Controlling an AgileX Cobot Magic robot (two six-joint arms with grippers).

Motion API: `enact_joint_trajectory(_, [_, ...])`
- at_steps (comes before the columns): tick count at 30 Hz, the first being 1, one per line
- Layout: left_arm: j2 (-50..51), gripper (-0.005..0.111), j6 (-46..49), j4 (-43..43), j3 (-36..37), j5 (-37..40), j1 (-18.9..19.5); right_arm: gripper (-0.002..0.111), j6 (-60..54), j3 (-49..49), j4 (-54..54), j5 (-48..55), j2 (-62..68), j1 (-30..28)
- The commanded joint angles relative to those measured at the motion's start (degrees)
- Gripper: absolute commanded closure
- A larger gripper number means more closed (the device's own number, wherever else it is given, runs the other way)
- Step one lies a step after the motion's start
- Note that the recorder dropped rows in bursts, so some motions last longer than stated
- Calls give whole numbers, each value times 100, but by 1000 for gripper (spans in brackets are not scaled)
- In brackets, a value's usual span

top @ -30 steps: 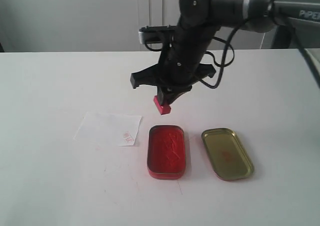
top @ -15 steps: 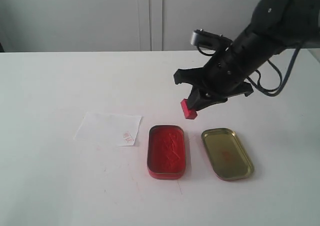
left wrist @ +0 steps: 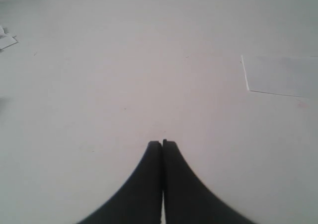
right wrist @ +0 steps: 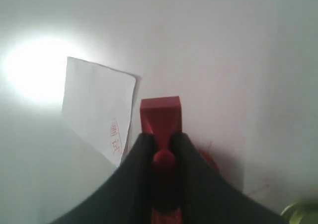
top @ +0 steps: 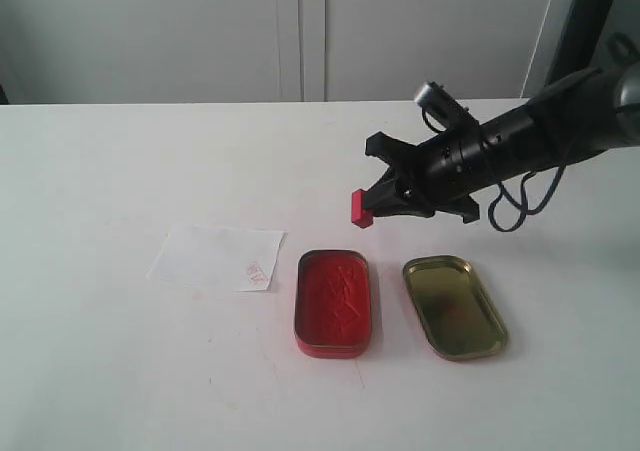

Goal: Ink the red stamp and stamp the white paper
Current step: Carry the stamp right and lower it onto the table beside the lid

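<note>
Now the right gripper (top: 380,202) pinches the red stamp (top: 361,208) by its knob, one finger on each side, with the square base sticking out past the fingertips. The arm reaches in low from the right, nearly level, so the stamp hangs in the air, clear of the table (top: 120,171) and tilted, its base turned to the left. It sits above the bare table just behind the open ink tin (top: 333,301) and the gold lid (top: 455,306), touching neither. The white paper (top: 215,256) lies flat just left of the tin, apart from it, with a faint red imprint near the corner closest to the tin. The left gripper (left wrist: 162,144) has its fingers pressed together on nothing, above bare table, the paper's edge off to one side
</note>
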Motion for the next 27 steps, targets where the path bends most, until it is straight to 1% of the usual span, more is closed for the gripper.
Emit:
enact_joint_trajectory(1, [-26, 107, -3, -22, 24, -24, 7, 108, -424, 28, 589, -227, 319, -44])
enact_joint_trajectory(5, [-26, 107, -3, -22, 24, -24, 7, 108, -452, 28, 646, -477, 549, -44])
enact_joint_trajectory(11, [-26, 107, -3, -22, 24, -24, 7, 108, -460, 28, 646, -732, 557, -44])
enact_joint_trajectory(27, [-26, 107, -3, -22, 24, -24, 7, 108, -352, 28, 610, -860, 565, -44])
